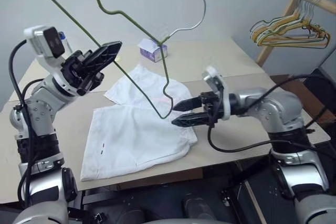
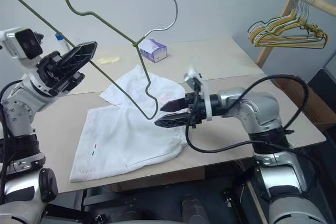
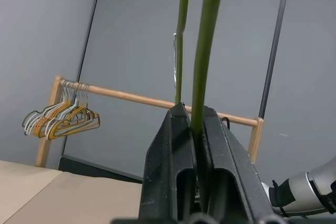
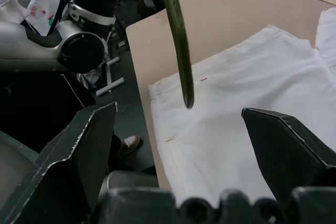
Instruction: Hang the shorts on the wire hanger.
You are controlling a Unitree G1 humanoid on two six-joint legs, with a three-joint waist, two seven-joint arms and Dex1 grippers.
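Hanger work now: my left gripper point(image 1: 100, 56) is clamped on the thin olive-green wire hanger point(image 1: 131, 24), raised at upper left. White cloth shorts point(image 1: 139, 129) lie flat at centre. My right gripper point(image 1: 185, 113) gapes empty; next I'd pinch the hanger's lower end.

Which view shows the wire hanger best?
The left eye view: the whole wire hanger shows, hook to bent end; the right eye view matches. The left wrist view shows two strands, one in the left claw; the right wrist one tip.
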